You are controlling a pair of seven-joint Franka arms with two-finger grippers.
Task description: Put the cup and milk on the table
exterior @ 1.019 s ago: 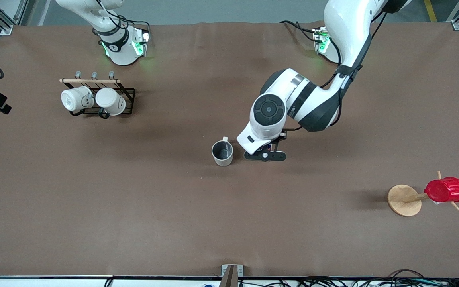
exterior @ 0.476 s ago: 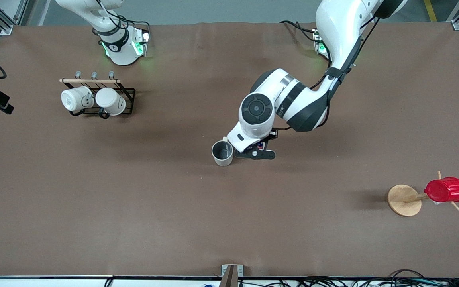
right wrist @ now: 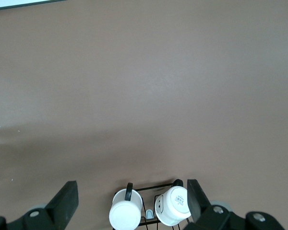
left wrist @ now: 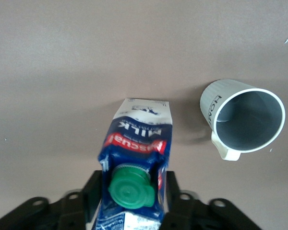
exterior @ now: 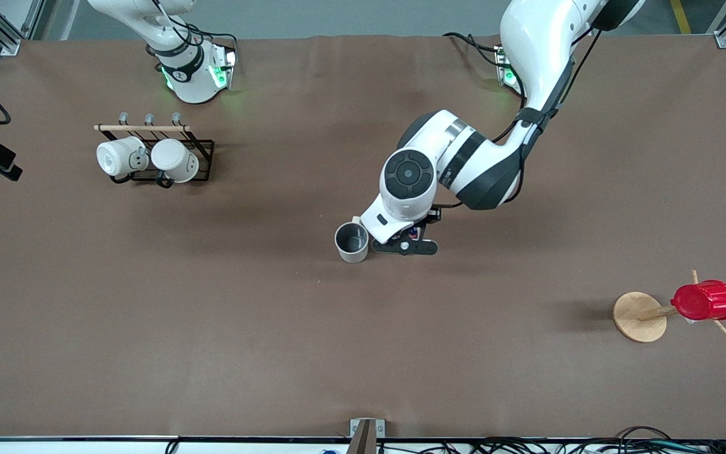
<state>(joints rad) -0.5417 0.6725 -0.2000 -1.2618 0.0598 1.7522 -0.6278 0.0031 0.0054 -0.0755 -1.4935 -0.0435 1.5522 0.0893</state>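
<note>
The cup point(exterior: 351, 241), cream-white with a grey inside, stands upright near the middle of the brown table point(exterior: 212, 328). It also shows in the left wrist view point(left wrist: 242, 117), handle turned toward the robots. My left gripper point(exterior: 404, 244) hangs low beside the cup, toward the left arm's end. It is opening around the top of the milk point(left wrist: 137, 139), a blue-and-white carton with a green cap. The carton is upright, its base at the table or just above it. The hand hides most of it in the front view. My right gripper point(right wrist: 132, 199) is open and empty, high over the mug rack.
A black wire rack point(exterior: 202, 161) holding two white mugs point(right wrist: 149, 211) stands near the right arm's base. A red ribbed cup point(exterior: 705, 300) hangs on a wooden peg stand point(exterior: 639, 316) toward the left arm's end.
My left gripper has carried the milk toward the cup and now sits close beside it. The cup has not moved.
</note>
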